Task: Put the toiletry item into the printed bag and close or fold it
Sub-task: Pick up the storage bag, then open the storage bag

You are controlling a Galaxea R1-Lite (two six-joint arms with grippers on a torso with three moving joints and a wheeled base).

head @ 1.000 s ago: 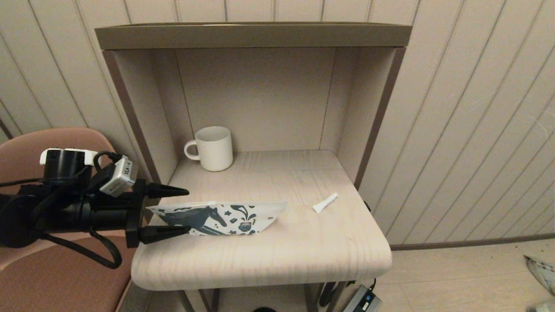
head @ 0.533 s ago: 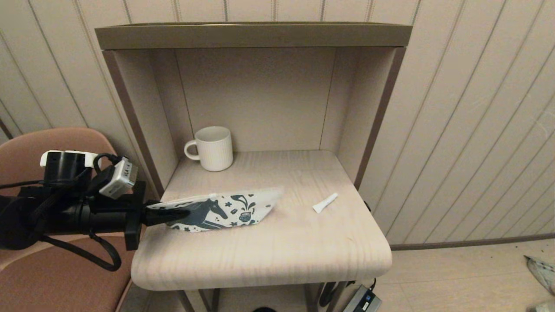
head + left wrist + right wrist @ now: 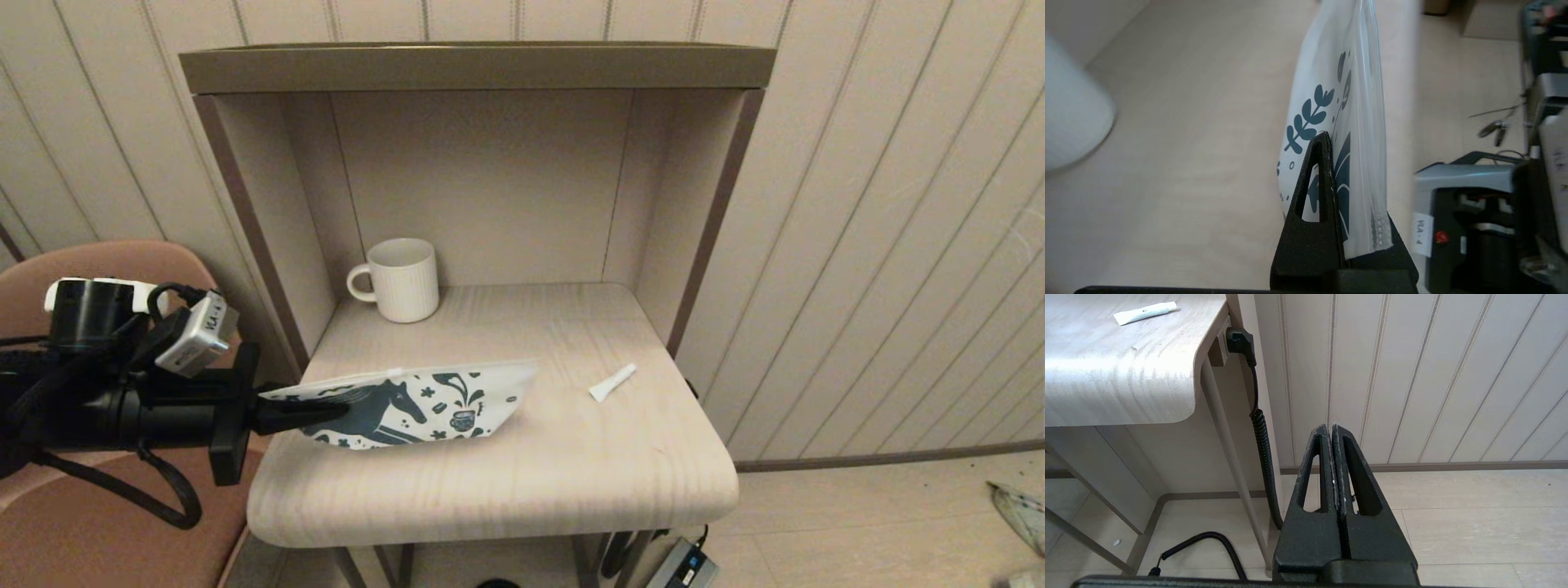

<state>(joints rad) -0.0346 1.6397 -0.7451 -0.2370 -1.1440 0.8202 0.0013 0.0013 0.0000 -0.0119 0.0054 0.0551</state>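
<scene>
Pinching the printed bag [image 3: 412, 406] at its left end, left gripper [image 3: 326, 411] has jaws clamped on it; lift gently, keep the zip edge up, seemingly still sealed. Toiletry item [image 3: 612, 382] lies on worktop [image 3: 506, 482], well right of the jaws. Right gripper [image 3: 1333, 433] parked, jaws closed empty.

A small white label [image 3: 209, 319] on the grey camera module [image 3: 189, 344] at the left wrist carried short dark characters that looked like "VLA-4", though they were too small to be sure. The tube's faint print [image 3: 1144, 310] could not be read.
</scene>
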